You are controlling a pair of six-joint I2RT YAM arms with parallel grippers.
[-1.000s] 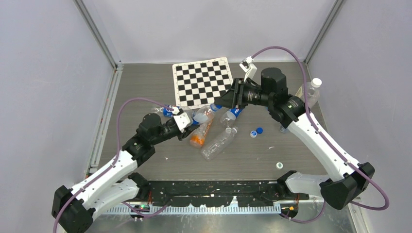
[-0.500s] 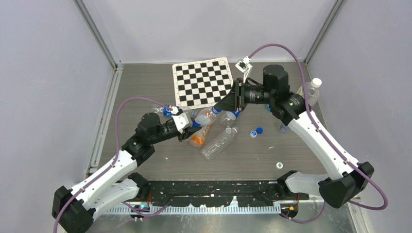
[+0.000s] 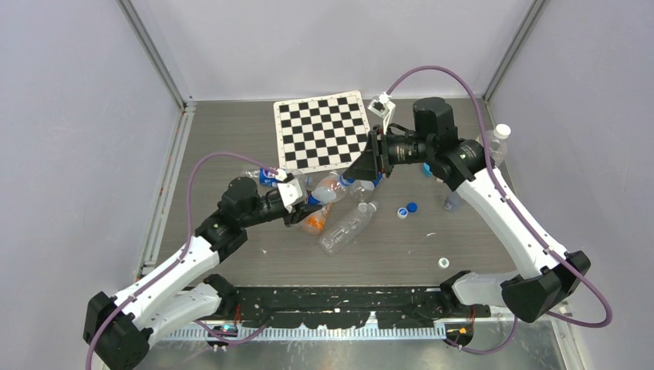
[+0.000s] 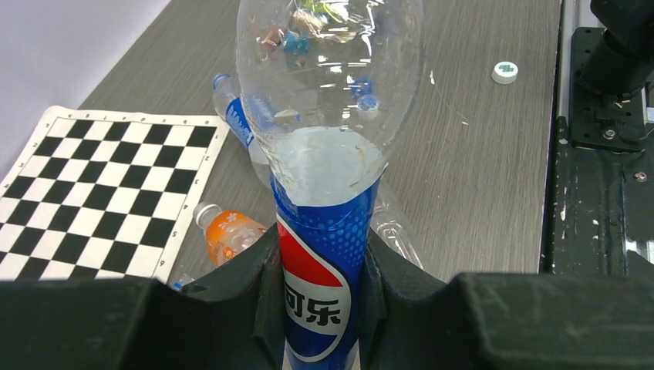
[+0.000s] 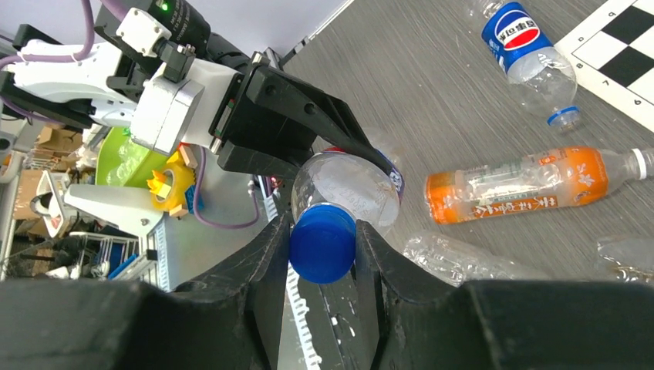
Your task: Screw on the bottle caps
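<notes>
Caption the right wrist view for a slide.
Right gripper pinches a blue cap at the mouth of the clear bottle gripped by the left gripper.

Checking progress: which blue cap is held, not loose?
The blue round plastic cap between the right gripper's fingers, at the clear plastic bottle's mouth; two other blue caps lie loose on the table.

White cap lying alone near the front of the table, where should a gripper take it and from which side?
Probably pinch the white cap across its round rim, coming straight down from above. It lies flat on the table with bare surface all round, so jaws can drop either side; it is too low to grab sideways.
</notes>
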